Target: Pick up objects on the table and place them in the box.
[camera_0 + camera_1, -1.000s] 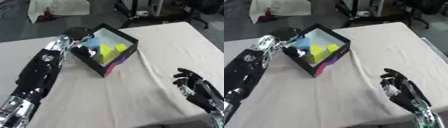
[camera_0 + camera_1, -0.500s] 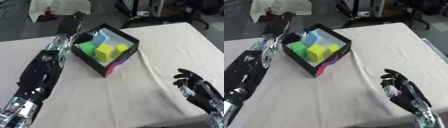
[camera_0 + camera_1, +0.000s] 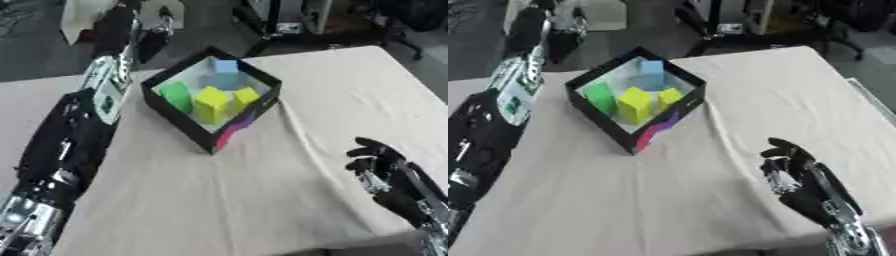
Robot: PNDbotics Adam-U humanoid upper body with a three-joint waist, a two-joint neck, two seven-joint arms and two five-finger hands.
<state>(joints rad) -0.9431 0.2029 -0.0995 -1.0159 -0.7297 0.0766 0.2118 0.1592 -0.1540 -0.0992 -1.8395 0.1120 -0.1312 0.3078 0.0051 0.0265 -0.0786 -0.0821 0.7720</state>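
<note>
box (image 3: 213, 142) upper centre, four blocks inside | left hand (image 3: 122, 27) upper left, nearer it, fingers unclear | right hand (image 3: 378, 167) lower right, well apart, fingers relaxed, empty

Black box (image 3: 236, 127) with green, yellow, blue blocks (image 3: 210, 102) inside

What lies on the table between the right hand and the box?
Nothing: in the left eye view only bare, creased cloth runs from the right hand at the lower right up to the box.
</note>
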